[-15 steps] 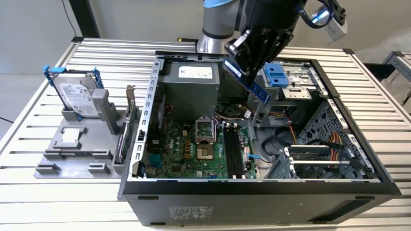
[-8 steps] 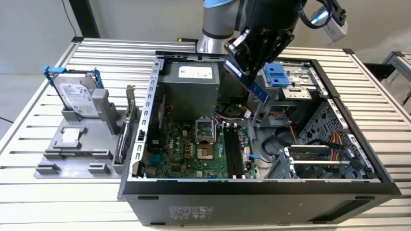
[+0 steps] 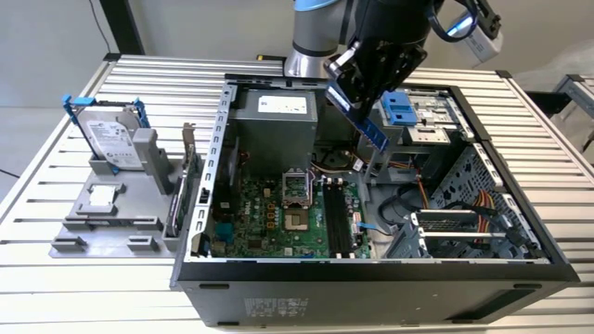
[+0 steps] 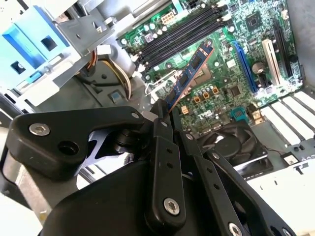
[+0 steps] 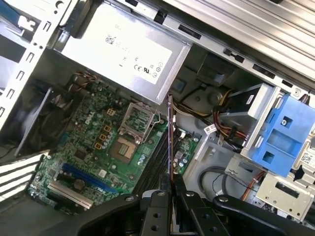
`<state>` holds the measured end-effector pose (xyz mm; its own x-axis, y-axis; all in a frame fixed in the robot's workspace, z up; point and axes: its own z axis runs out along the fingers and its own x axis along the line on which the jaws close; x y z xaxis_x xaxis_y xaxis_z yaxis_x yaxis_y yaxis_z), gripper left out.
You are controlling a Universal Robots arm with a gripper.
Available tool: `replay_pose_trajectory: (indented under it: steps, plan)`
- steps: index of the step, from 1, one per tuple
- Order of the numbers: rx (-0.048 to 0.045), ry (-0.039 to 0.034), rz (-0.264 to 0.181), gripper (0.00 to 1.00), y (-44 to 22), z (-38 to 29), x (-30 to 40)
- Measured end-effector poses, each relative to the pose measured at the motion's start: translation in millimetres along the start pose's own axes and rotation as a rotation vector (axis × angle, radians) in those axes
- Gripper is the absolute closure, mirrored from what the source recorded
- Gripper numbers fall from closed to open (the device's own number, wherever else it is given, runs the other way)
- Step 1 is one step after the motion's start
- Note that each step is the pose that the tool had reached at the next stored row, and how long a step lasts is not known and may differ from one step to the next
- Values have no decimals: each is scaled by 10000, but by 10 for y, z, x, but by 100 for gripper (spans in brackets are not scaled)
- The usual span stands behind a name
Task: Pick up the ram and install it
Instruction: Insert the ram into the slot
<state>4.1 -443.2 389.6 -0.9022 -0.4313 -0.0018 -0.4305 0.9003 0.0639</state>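
Note:
My gripper [image 3: 357, 82] hangs over the open computer case [image 3: 371, 278], shut on the ram [image 3: 369, 125]. The ram is a narrow dark-blue strip that slants down from the fingers, above the green motherboard [image 3: 269, 216] and clear of it. The second wrist view shows the ram [image 4: 189, 73] jutting out from the gripper [image 4: 165, 110] toward the black memory slots [image 4: 182, 34]. Seen edge-on in the first wrist view, the ram [image 5: 171, 137] rises from the gripper [image 5: 171, 186] beside the memory slots [image 5: 156, 160]. The black slots [image 3: 336, 219] lie on the exterior view's right of the processor socket [image 3: 295, 223].
A silver hard drive with blue rails [image 3: 110, 136] stands in a grey fixture [image 3: 111, 209] on the exterior view's left. Inside the case are the grey power supply [image 3: 274, 125], a blue drive caddy [image 3: 401, 108], cables [image 3: 427, 202] and a fan [image 4: 231, 142]. Slatted table [image 3: 55, 292] surrounds it.

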Motion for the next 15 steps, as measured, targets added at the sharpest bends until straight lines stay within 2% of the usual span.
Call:
replay_pose_trajectory:
  steps: [15]
  plan:
    - [2,-67,1035,100,-8,0,-17]
